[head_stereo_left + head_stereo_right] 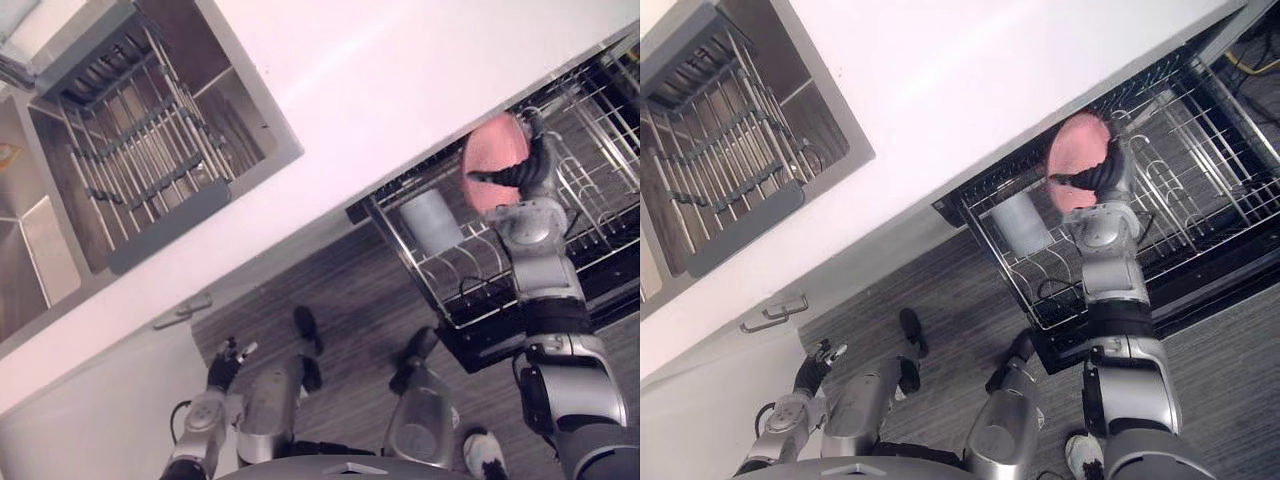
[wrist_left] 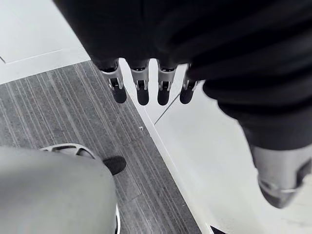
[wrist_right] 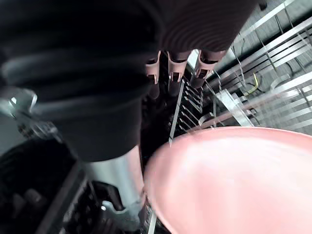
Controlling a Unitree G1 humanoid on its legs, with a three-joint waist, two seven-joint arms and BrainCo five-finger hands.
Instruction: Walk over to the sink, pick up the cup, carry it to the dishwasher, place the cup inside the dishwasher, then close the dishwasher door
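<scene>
My right hand [image 1: 528,170] is shut on a pink cup [image 1: 492,158], thumb across its side, and holds it tilted just above the pulled-out wire rack [image 1: 445,292] of the open dishwasher. From the right wrist the cup [image 3: 234,180] looms large below the fingers [image 3: 173,73], with rack tines beyond them. The cup [image 1: 1074,158] hangs over the rack's middle, apart from a pale grey cup [image 1: 1020,226] that lies in the rack to its left. My left hand [image 1: 224,366] hangs low beside the white cabinet, fingers [image 2: 142,88] straight and holding nothing.
A white counter [image 1: 400,90] runs diagonally between the dishwasher and the steel sink [image 1: 255,150] at the upper left, which holds a grey drying rack [image 1: 140,150]. A cabinet handle [image 1: 180,312] sits under the counter. Dark wood floor [image 1: 340,290] lies below.
</scene>
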